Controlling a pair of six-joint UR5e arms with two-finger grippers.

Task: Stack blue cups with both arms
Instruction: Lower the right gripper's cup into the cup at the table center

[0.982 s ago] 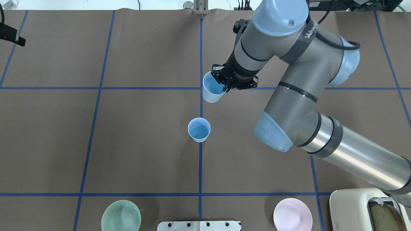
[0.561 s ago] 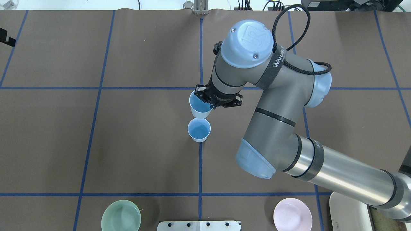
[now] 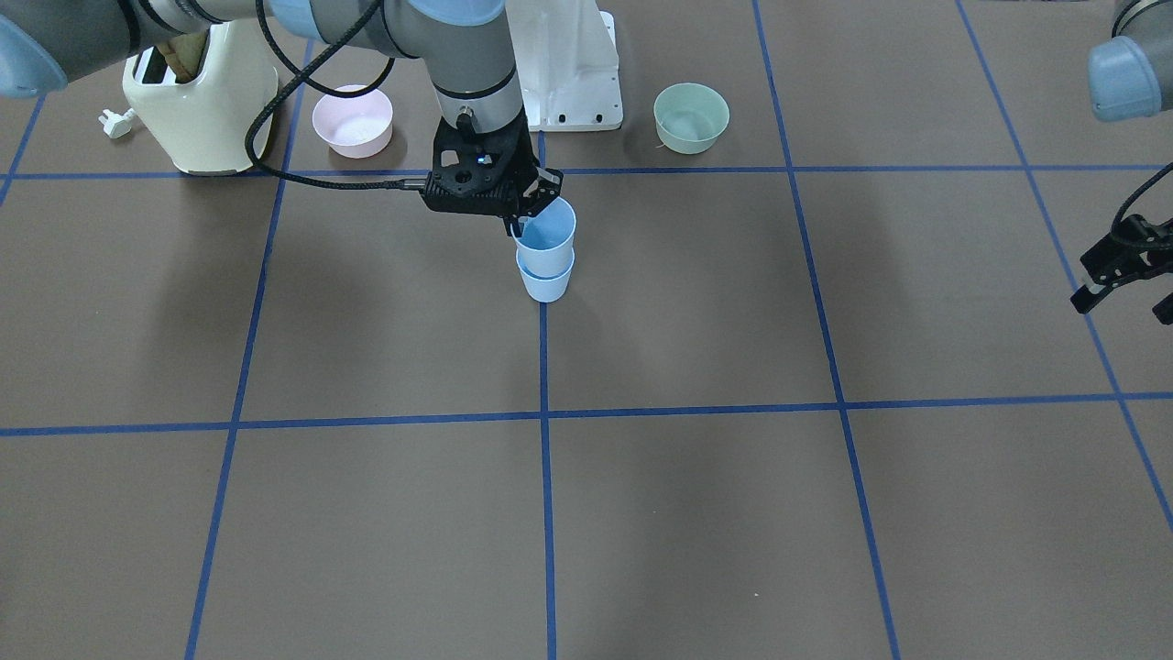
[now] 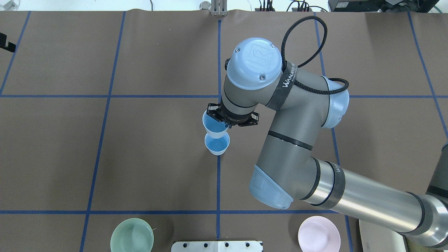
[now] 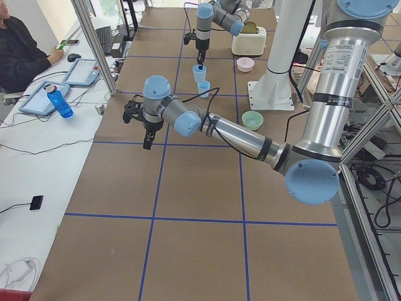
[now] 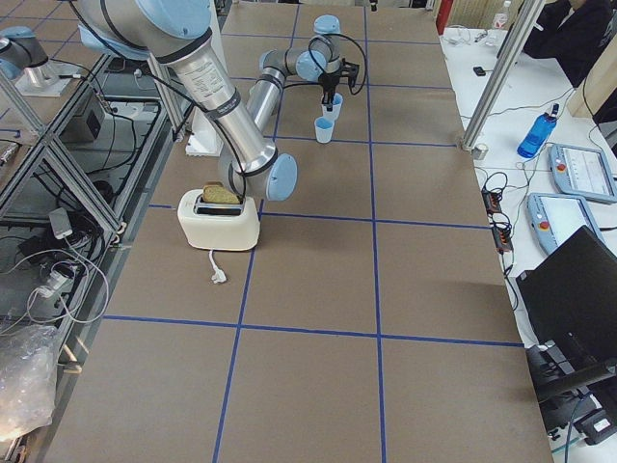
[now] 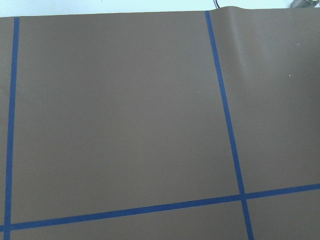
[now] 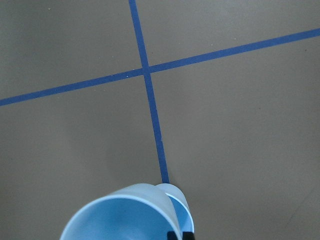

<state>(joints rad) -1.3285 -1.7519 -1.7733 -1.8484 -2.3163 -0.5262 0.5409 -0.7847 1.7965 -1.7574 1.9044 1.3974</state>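
One blue cup (image 4: 217, 145) stands upright on the table's centre line; it also shows in the front view (image 3: 546, 280). My right gripper (image 4: 226, 123) is shut on the rim of the second blue cup (image 4: 212, 123) and holds it upright just above the standing one (image 3: 547, 227). In the right wrist view the held cup (image 8: 120, 215) fills the bottom edge, with the lower cup's rim (image 8: 179, 200) peeking out behind it. My left gripper (image 3: 1123, 275) is open and empty, far off at the table's left side.
A mint-green bowl (image 4: 132, 235) and a pink bowl (image 4: 319, 233) sit at the near edge, either side of the white pedestal base (image 3: 564, 82). A cream toaster (image 3: 202, 110) stands beyond the pink bowl. Blue tape lines grid the brown table.
My right arm has carried the held cup from farther out back toward me, until it hangs over the standing cup. The standing cup has not moved.
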